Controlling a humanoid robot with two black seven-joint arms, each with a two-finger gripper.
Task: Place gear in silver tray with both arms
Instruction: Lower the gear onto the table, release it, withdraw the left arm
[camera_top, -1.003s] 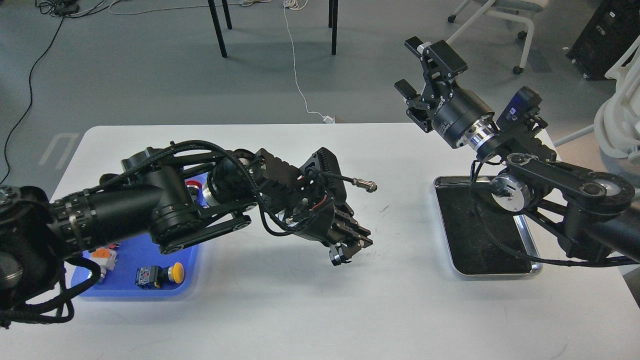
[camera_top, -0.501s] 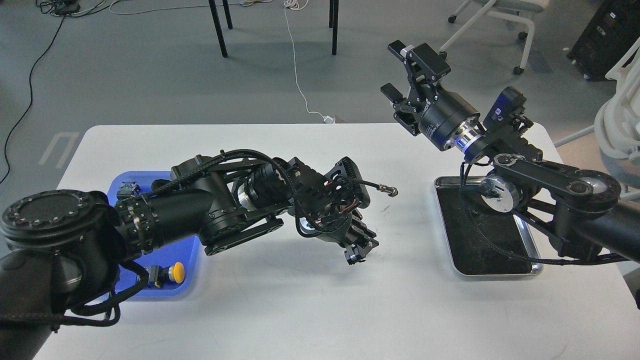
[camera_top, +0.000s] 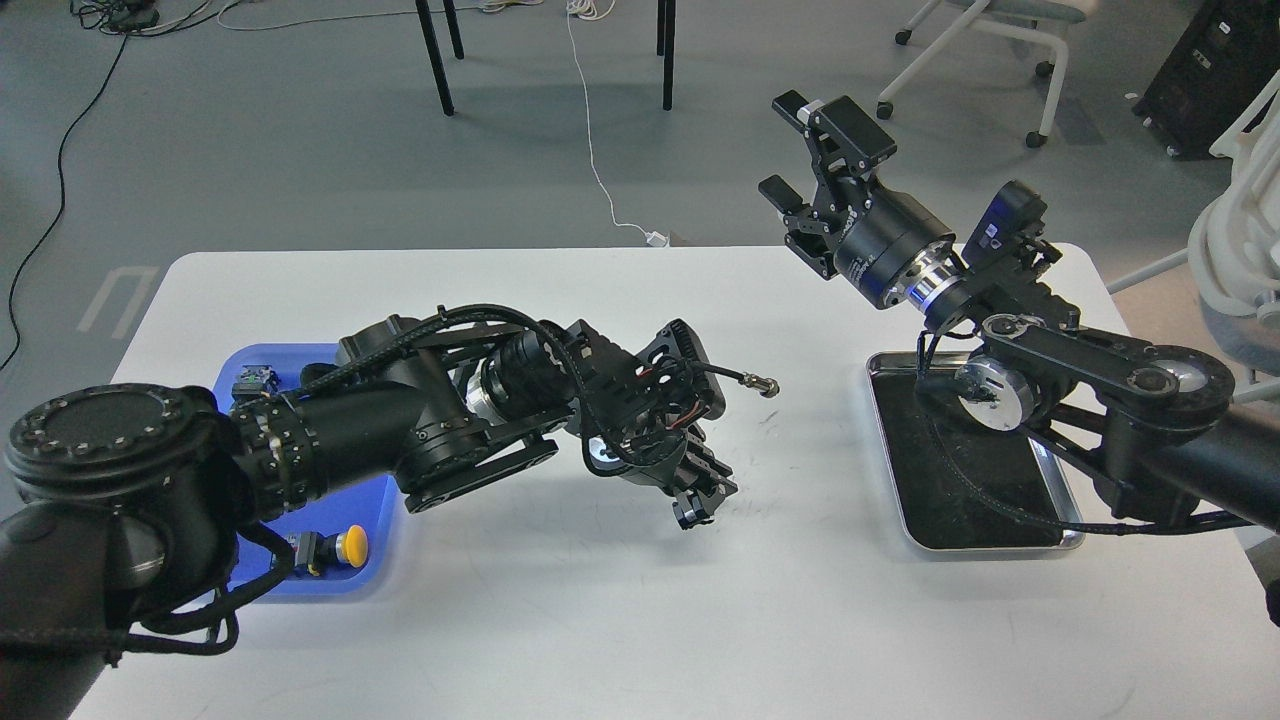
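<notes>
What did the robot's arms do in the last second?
The left arm swung right, across the blue tray, carrying the left gripper toward the table's middle, then back slightly. It may hold something small; hard to tell. The right gripper, open, drifted left. Nothing was released. The silver tray and the yellow button stayed put.

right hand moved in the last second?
Yes. The right hand has shifted left, judged against the silver tray, which has stayed put. Its fingers are spread, holding nothing.
</notes>
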